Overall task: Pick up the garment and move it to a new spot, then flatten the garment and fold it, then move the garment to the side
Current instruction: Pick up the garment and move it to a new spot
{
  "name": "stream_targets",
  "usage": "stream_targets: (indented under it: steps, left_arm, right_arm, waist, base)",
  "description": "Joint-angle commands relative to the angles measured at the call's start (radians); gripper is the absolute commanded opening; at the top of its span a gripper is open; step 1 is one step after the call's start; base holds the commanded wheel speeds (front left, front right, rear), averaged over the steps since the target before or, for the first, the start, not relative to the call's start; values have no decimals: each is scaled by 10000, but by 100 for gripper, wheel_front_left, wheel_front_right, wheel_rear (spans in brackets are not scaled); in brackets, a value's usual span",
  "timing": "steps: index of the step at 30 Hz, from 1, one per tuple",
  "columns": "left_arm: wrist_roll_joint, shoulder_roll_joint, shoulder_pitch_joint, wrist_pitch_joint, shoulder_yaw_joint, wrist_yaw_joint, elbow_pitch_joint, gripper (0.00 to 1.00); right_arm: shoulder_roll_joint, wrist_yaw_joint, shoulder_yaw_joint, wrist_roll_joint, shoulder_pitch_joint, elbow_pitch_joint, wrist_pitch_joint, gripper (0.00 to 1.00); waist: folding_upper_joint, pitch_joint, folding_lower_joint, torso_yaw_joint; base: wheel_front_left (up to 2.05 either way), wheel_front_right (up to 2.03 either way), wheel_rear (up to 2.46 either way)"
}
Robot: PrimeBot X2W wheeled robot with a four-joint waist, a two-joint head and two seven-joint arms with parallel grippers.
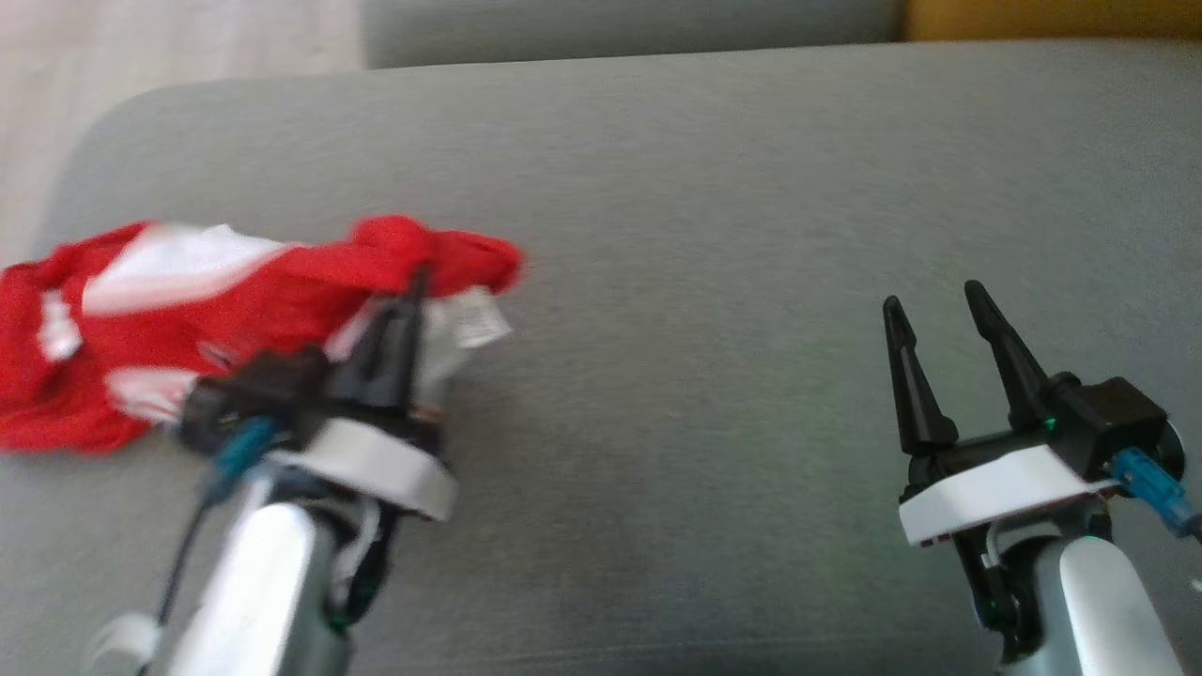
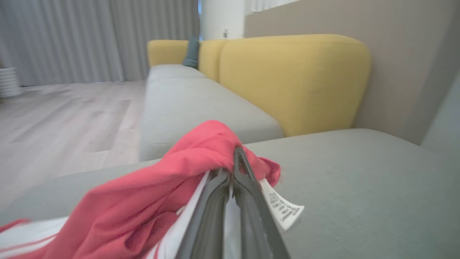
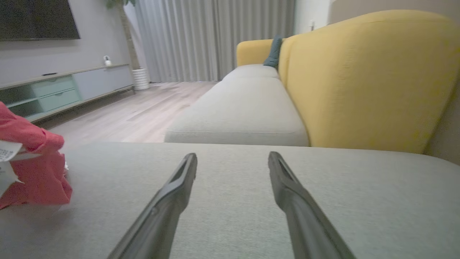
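The garment is red with white panels and lies bunched at the left of the grey cushion. My left gripper is shut on the garment's right end, where a white care label hangs. In the left wrist view the closed fingers pinch the red fabric, with the label dangling on the right. My right gripper stands open over bare cushion at the right, nothing between its fingers. The right wrist view shows the open gripper and the garment's edge at far left.
The grey cushion's rounded left edge drops to a pale wood floor. A second grey seat and yellow backrests lie beyond. A low TV cabinet stands across the room.
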Motion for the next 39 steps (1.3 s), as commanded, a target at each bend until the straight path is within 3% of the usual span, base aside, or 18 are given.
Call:
stream_targets:
  steps: [1, 9, 17, 18, 19, 20, 24, 28, 39]
  left_arm:
    - [-50, -47, -813, 0, 83, -142, -148, 0]
    - [58, -721, -2513, -262, -1151, -611, 1033, 0]
    - [-250, -969, -3188, 179, -2211, -829, 2976, 0]
    - [-250, -979, -3213, 280, -2389, -856, 3279, 5]
    - [-249, -989, -3232, 357, -2565, -880, 3543, 43]
    - [-247, -998, -3256, 339, -2734, -902, 3716, 100]
    - [-190, -996, -3180, -41, -3217, -949, 4081, 100]
    - [-184, -766, -2720, -721, -3103, -704, 3978, 100]
    - [-946, 313, -1202, -1418, -680, 809, 2493, 100]
  right_arm:
    - [-22, -7, 257, 63, -269, -442, 35, 100]
    - [-21, -7, 260, 313, -468, -431, -153, 100]
    - [-21, -7, 116, 544, -600, -246, -510, 100]
    - [-21, -7, 122, 554, -621, -209, -553, 100]
    - [-21, -7, 124, 559, -637, -167, -575, 100]
    - [-21, -7, 115, 563, -658, -126, -599, 100]
    - [-21, -7, 126, 550, -734, 30, -667, 100]
    - [-20, -7, 172, 497, -747, 192, -679, 100]
    - [-20, -7, 15, 196, -564, 396, -471, 100]
  waist:
    - [0, 167, 1, -871]
    - [0, 896, 1, -2600]
    - [0, 1638, 1, -3138]
    - [0, 1679, 1, -3129]
    - [0, 1707, 1, -3095]
    - [0, 1726, 1, -3045]
    - [0, 1630, 1, -2720]
    - [0, 1364, 1, -2304]
    - [0, 676, 1, -907]
  base:
    - [0, 0, 0]
    - [0, 0, 0]
    - [0, 0, 0]
    - [0, 0, 0]
    - [0, 0, 0]
    - [0, 0, 0]
    - [0, 0, 0]
    - [0, 0, 0]
    - [0, 0, 0]
